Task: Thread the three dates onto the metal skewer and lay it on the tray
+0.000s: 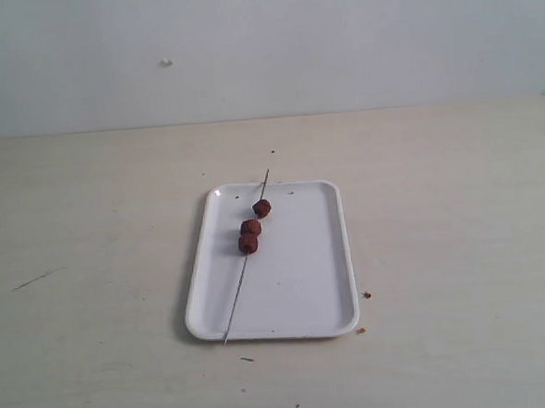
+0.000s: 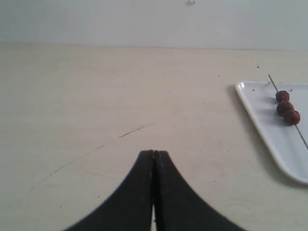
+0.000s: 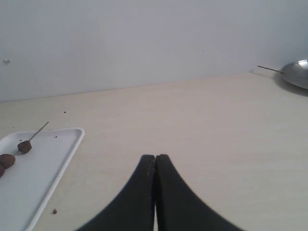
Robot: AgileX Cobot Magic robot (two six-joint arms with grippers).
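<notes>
The white tray (image 1: pixel 296 286) lies in the middle of the table. Across its left part rests the thin metal skewer (image 1: pixel 239 300), its ends sticking out past the far and near rims. Three dark red-brown dates (image 1: pixel 250 228) sit threaded on it, toward the far end. From the left wrist the tray (image 2: pixel 269 130), skewer (image 2: pixel 303 139) and dates (image 2: pixel 288 109) show off to one side. My left gripper (image 2: pixel 153 153) is shut and empty, over bare table. My right gripper (image 3: pixel 155 157) is likewise shut and empty, away from the tray (image 3: pixel 43 168). Neither gripper appears in the exterior view.
Small reddish crumbs (image 1: pixel 365 294) lie by the tray's near right corner. A metal pan (image 3: pixel 296 73) sits at the table's far edge in the right wrist view. A dark scratch (image 1: pixel 36 278) marks the table on the left.
</notes>
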